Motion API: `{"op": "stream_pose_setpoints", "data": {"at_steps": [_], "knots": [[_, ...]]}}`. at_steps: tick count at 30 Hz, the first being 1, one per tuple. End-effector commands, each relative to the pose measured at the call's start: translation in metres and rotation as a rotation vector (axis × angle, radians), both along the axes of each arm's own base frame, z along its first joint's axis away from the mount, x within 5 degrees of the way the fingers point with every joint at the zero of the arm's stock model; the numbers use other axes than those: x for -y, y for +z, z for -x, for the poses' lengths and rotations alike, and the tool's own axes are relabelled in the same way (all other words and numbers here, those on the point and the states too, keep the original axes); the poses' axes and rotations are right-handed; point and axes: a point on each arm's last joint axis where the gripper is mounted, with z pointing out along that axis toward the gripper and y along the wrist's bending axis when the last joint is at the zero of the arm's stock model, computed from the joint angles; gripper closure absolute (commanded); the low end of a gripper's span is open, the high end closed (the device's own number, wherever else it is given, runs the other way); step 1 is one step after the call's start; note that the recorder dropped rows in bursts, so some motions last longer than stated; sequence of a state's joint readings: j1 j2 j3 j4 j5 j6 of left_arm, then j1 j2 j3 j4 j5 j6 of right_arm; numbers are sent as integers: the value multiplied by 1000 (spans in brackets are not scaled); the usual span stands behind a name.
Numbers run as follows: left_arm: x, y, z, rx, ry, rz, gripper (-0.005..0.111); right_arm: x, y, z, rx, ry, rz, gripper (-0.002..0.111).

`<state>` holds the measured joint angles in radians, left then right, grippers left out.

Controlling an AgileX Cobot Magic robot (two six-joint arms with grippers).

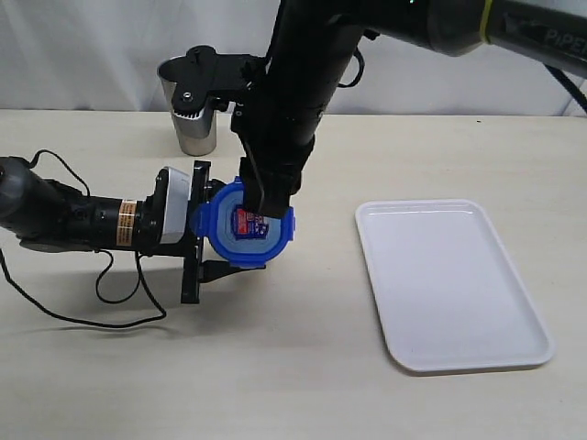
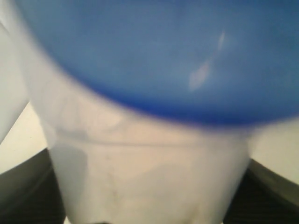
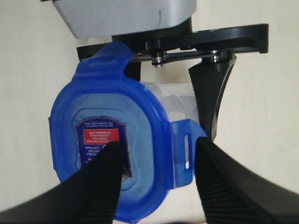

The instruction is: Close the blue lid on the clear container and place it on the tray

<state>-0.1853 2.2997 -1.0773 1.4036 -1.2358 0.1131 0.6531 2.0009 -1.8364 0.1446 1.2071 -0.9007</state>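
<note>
The right arm (image 1: 303,82) hung from above and filled the space over the blue lid (image 1: 240,229). The right gripper (image 3: 156,147) was spread there, with one finger on the lid's centre and the other just outside a flap. The left gripper (image 1: 229,225) clamped the clear container (image 2: 149,177) and blocked it from the left. Its arm and a loose cable (image 1: 119,307) lay across the table (image 1: 303,385) on that side. A steel cup (image 1: 194,119) stood behind, close to the right arm. To the right, bare tabletop ran to the tray (image 1: 449,275), whose flat surface lay open from above and from the near side.
</note>
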Motion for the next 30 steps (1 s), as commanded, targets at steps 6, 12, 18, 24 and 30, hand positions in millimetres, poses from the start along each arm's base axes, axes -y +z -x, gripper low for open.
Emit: {"op": "stream_pose_setpoints", "data": {"at_steps": [6, 12, 18, 24, 30], "knots": [[1, 0, 2, -85, 10, -10, 107, -4, -35, -8, -71, -46, 74, 69], [1, 0, 2, -100, 12, -9, 107, -5, -55, -13, -94, -50, 120, 72], [1, 0, 2, -111, 15, -8, 107, -5, -60, -14, -101, -49, 131, 78], [0, 1, 2, -128, 23, -5, 107, -2, -71, -17, -140, -134, 138, 78], [0, 2, 2, -135, 17, -8, 107, 1, -73, -20, -162, -156, 122, 78]]}}
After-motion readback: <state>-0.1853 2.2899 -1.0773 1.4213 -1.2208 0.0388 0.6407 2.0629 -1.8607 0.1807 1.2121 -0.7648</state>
